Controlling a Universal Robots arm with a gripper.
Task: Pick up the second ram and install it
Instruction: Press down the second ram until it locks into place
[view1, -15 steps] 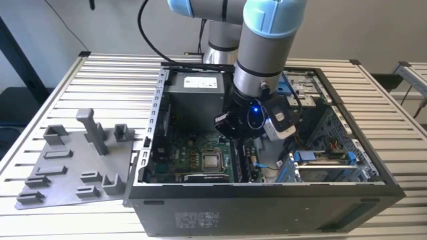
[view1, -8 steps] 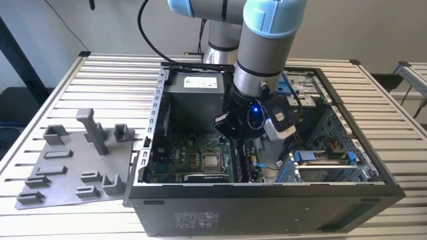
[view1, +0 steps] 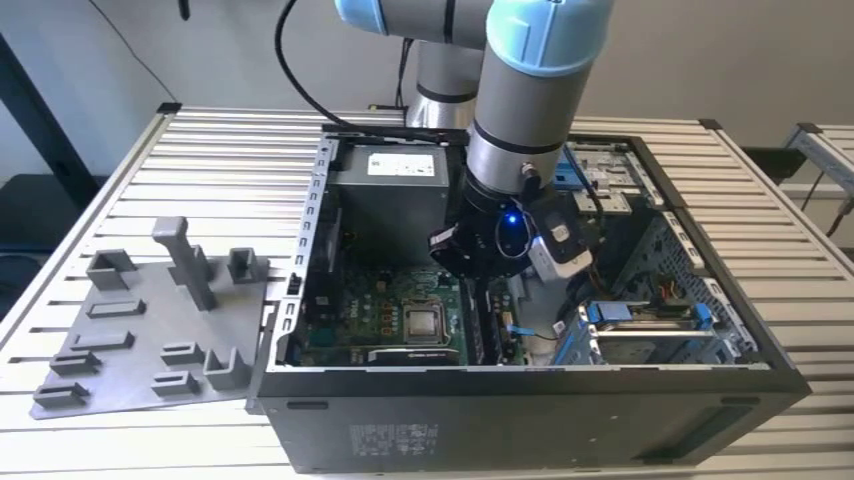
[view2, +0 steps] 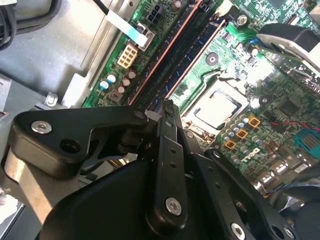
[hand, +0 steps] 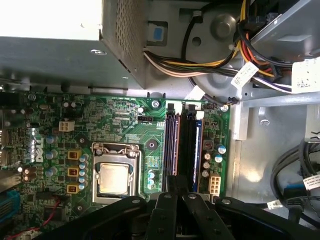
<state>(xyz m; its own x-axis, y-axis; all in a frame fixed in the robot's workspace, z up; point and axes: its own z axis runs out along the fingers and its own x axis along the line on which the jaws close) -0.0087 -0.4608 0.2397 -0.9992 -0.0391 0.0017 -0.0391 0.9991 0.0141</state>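
Hovering over RAM slots

Gripper (hand: 172, 187) sits low inside the open PC case (view1: 534, 390), fingers drawn together above the motherboard (hand: 120, 125). Second ram (hand: 190, 145) stands seated in its slot just beyond the fingertips, processor (hand: 114, 177) off beside.
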